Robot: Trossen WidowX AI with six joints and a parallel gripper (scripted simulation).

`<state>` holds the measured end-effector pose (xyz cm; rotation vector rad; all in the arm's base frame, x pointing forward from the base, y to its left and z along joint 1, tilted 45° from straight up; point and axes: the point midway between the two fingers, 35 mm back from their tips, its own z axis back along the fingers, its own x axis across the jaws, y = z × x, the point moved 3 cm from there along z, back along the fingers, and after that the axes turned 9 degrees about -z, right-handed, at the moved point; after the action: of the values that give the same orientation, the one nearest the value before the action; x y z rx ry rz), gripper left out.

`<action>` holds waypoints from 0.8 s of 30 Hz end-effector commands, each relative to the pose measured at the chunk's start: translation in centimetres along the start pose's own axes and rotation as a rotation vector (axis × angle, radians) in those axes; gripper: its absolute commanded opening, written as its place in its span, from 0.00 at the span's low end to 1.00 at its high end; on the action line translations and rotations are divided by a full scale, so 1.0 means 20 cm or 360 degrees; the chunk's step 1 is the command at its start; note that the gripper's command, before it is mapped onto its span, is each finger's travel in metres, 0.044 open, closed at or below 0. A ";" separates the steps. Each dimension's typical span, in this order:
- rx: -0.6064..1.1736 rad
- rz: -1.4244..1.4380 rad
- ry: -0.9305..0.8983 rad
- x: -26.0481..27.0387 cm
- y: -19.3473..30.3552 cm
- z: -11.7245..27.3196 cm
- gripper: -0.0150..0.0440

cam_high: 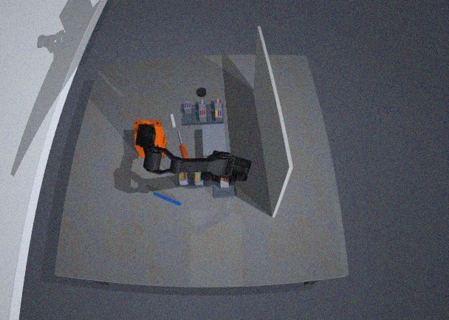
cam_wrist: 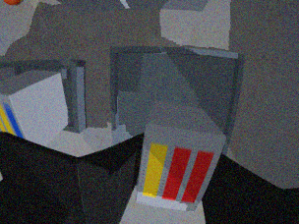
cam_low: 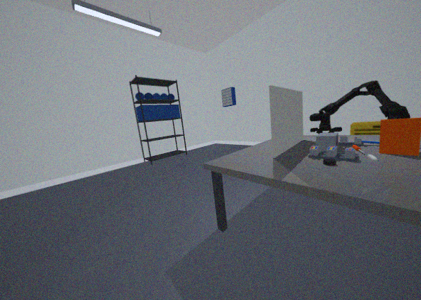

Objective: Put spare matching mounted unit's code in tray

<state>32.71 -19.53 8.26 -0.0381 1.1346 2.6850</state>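
Note:
My gripper [cam_high: 224,178] [cam_low: 326,131] [cam_wrist: 172,143] is shut on a grey-white spare [cam_high: 224,183] [cam_wrist: 184,135] with one yellow and two red stripes. The spare is low at the near part of the dark grey tray [cam_high: 223,193] [cam_wrist: 172,79]; whether it touches the tray floor is hidden. Beside the tray, a rack [cam_wrist: 79,100] holds a spare with yellow and blue stripes [cam_high: 198,178] [cam_wrist: 41,105] and a spare with yellow and red [cam_high: 183,178]. A grey block [cam_high: 214,141] [cam_low: 327,140] stands behind the arm. No code on the back of a mounted unit is readable.
Another rack [cam_high: 199,122] holds several striped parts beyond the grey block. A tall pale panel [cam_high: 275,109] [cam_low: 287,112] stands to the right. A screwdriver [cam_high: 183,150], a white piece [cam_high: 173,120], a black disc [cam_high: 201,92] and a blue rod [cam_high: 167,199] lie on the table.

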 end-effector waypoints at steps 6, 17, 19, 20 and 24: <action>0.0000 -0.0002 0.0000 0.00 0.00 0.00 0.74; -0.0015 0.0001 -0.0002 -0.02 -0.01 0.31 1.00; -0.0013 0.0004 -0.0002 -0.01 -0.01 0.47 1.00; -0.0012 0.0005 -0.0002 0.00 0.00 0.52 1.00; -0.0011 0.0005 -0.0002 0.00 0.00 0.53 1.00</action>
<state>33.61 -13.20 14.09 -0.0408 1.1194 2.7005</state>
